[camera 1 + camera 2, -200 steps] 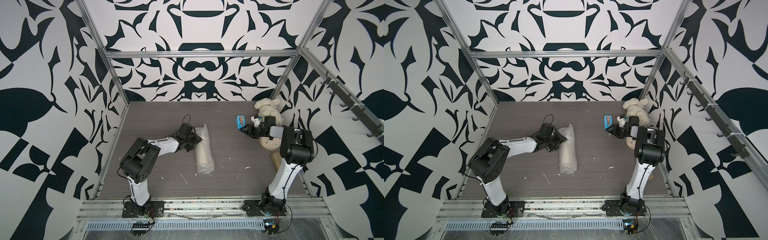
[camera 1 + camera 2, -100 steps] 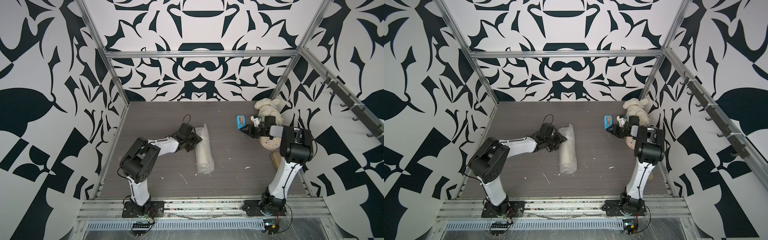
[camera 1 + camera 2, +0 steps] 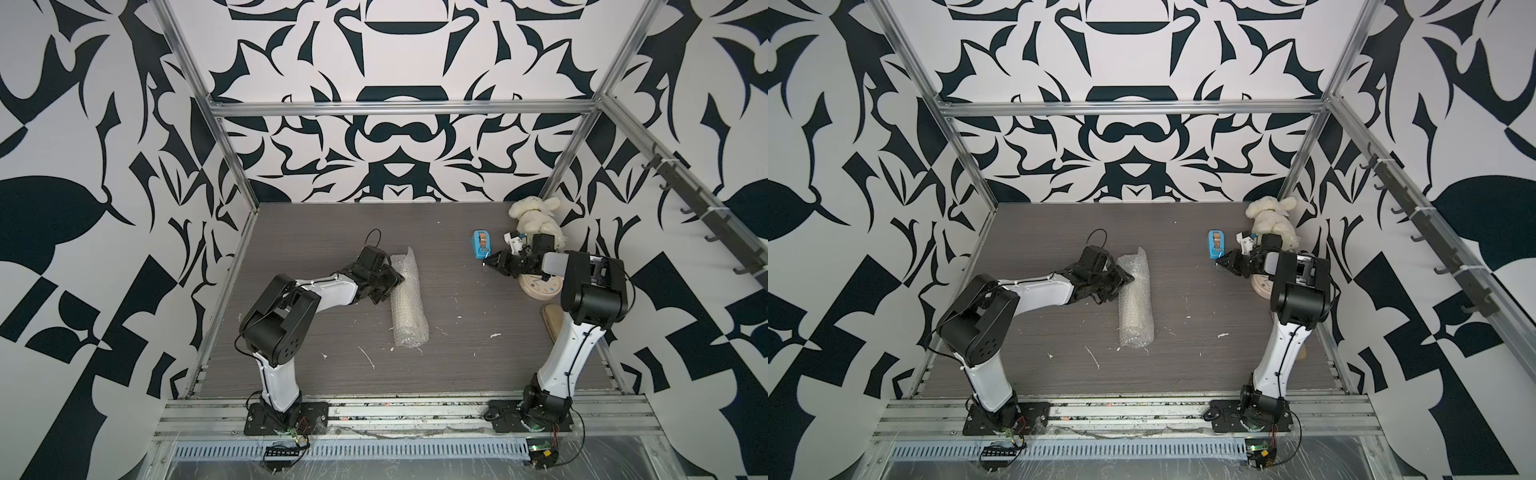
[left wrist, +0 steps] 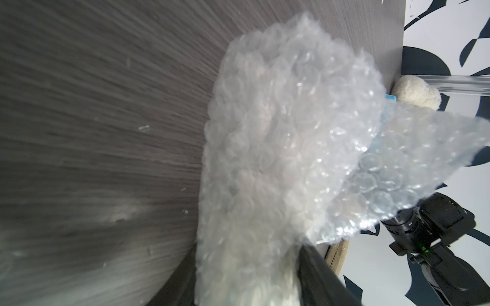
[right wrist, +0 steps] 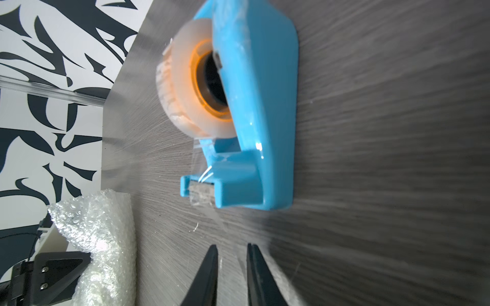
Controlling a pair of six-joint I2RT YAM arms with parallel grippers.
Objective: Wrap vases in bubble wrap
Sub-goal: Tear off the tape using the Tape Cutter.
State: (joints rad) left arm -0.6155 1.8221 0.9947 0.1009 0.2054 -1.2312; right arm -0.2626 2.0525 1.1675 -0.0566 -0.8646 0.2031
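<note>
On the dark wood-grain table, your bubble wrap lies rolled into a long tube near the middle, as both top views show. The vase sits inside it, only a cream shape behind the plastic in the left wrist view. Your left gripper is clamped across the tube's far half, and the roll fills its jaws. Your right gripper hovers just short of the cutter end of the blue tape dispenser, jaws a narrow gap apart with a clear strip of tape from the cutter between them.
</note>
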